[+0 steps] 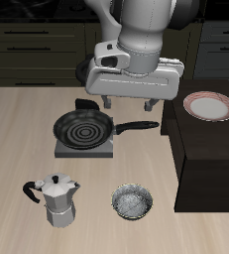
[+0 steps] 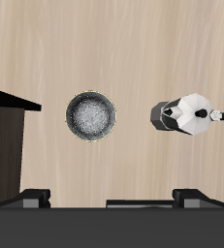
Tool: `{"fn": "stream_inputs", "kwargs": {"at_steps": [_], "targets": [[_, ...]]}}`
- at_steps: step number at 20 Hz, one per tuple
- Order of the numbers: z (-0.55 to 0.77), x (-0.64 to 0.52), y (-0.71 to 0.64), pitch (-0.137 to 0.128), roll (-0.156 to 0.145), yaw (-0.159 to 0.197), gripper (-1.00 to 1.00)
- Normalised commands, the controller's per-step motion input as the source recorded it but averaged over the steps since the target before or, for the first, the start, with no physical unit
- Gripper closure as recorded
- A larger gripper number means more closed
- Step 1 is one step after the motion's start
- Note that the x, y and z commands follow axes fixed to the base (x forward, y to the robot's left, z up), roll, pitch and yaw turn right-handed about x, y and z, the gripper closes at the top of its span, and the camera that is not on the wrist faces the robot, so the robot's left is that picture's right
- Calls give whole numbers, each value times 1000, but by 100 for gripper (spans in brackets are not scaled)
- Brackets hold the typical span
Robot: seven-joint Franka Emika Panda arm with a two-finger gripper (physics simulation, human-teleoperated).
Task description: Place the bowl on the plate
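Note:
The bowl (image 1: 133, 202), dark grey outside and speckled inside, sits on the table near the front edge; it also shows in the wrist view (image 2: 89, 115). The plate (image 1: 209, 105), white with a reddish-pink rim, lies on top of a dark box (image 1: 200, 159), farther back than the bowl. My gripper (image 1: 126, 104) hangs high above the table, behind the bowl and beside the plate. It is open and empty, with its fingers spread wide. In the wrist view the gripper (image 2: 112, 198) is apart from the bowl.
A black frying pan (image 1: 83, 128) with a spiral pattern sits on a small stove just below the gripper. A moka pot (image 1: 55, 198) stands beside the bowl and shows in the wrist view (image 2: 186, 113). The dark box's corner (image 2: 5, 145) is near the bowl.

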Motion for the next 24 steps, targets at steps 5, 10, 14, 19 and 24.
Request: {"fn": "stream_inputs", "kwargs": {"at_steps": [5,10,14,19,24], "targets": [[13,203,-62,-6,-35,27,-100],[-31,227,18,-7,-6,26,-100],[-27,163,80,-3,7,16,-100],[-54,98,69,-1,1,8,-100],[0,126,52,-2,43,-9,-100]]}}
